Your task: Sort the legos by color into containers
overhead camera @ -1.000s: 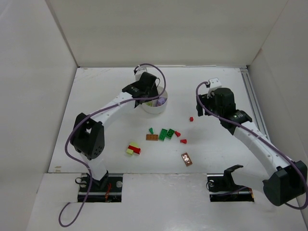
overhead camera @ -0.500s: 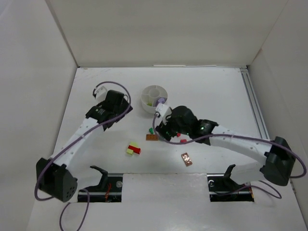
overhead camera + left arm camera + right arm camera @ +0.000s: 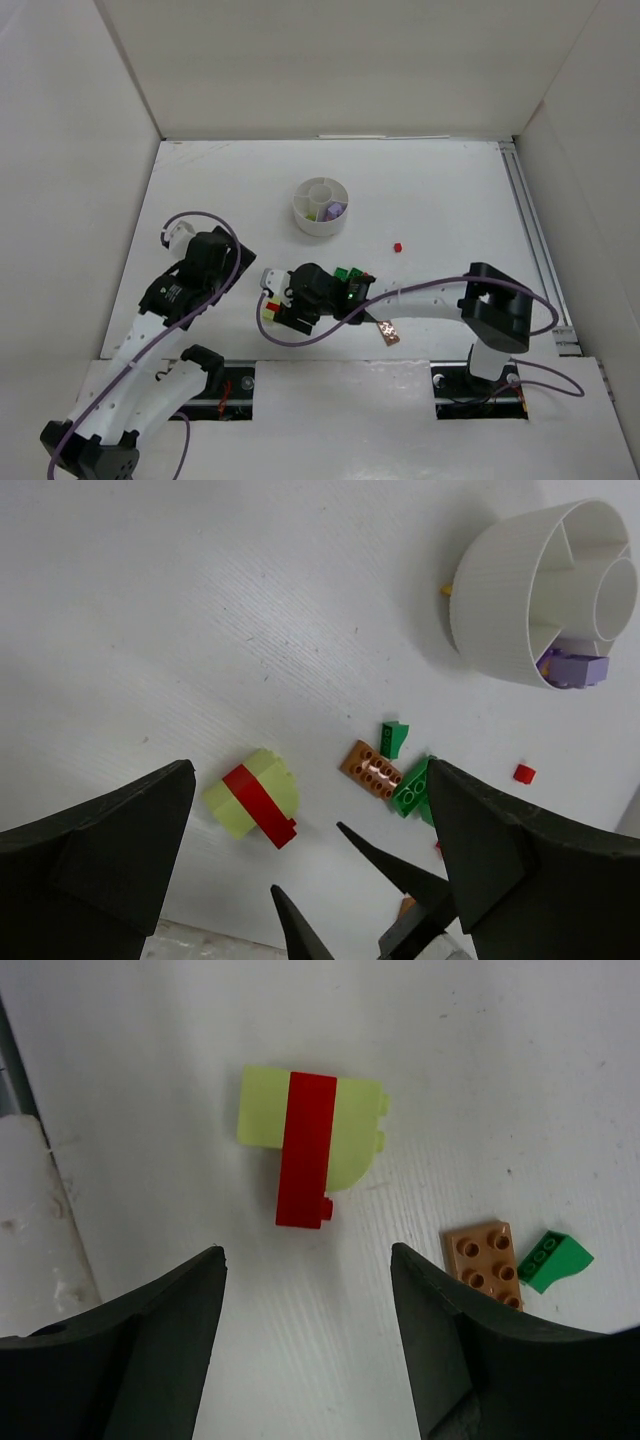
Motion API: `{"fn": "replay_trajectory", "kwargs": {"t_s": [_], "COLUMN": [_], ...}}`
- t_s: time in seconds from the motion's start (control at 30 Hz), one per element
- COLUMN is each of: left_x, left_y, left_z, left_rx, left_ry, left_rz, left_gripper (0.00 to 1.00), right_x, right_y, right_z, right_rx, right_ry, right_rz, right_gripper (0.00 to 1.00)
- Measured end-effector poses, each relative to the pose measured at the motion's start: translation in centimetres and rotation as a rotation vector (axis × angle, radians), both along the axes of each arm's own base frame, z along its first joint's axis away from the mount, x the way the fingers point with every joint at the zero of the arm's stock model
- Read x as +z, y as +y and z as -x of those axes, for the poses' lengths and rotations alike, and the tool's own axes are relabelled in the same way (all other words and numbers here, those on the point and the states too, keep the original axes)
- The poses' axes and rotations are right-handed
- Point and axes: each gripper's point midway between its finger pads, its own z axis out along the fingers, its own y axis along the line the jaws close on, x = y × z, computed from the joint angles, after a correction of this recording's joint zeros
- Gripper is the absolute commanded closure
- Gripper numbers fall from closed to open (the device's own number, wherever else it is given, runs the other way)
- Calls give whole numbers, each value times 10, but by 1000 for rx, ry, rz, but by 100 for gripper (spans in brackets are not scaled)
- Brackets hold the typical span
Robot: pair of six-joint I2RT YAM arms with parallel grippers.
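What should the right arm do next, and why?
Probably ease the right end effector forward and down, then close on the red brick. Its jaws stand open and empty just short of that brick, which sits stacked across a pale yellow-green brick, both unsorted.

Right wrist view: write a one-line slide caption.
Open pincer hovering over a red brick lying across a pale yellow-green brick.

On the table (image 3: 220, 190), the divided dish (image 3: 320, 206) is set toward the far side, with bricks (image 3: 335, 210) held in its near compartments. A stacked pair of bricks (image 3: 310, 1145) is placed near the front edge. A studded plate (image 3: 485, 1260) is laid to its right, a sloped brick (image 3: 553, 1260) just beside it. A lone small brick (image 3: 397, 245) is found right of the dish.
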Motion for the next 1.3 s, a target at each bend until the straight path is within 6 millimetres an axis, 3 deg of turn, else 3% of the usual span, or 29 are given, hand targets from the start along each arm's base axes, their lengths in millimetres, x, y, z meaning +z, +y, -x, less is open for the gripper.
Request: {"fn": "replay_trajectory", "kwargs": {"t_s": [0.17,0.47,0.63,0.87,0.93,1.07,1.17,1.3], "left_x": [-5,-5,0,0,0,0,-1,14], "left_y": [0,2,2,2,0,-12,-24,-44], "left_z": [4,9,11,13,13,10,5,-7], "left_rx": [-2,-5,-6,-14,-24,-96,-168,-262], "left_ry": [27,23,-2,0,2,-15,-44,-143], "left_rz": [-3,3,16,16,22,41,62,118], "left_gripper": [0,0,0,0,0,0,0,0], "right_x": [-14,-32,-44,-45,-45,-30,0,46], "right_y": [12,22,21,23,22,16,8,-8], "right_z": [-10,-19,-17,-17,-18,-22,-24,-32], "right_rx": [-41,-79,-89,-103,-118,-166,-208,-270], "right_ry": [-10,-9,10,25,24,10,-6,-3], "right_rz": [7,23,43,31,30,8,-36,-110], "right_gripper": [29,50,50,79,84,91,92,92]}}
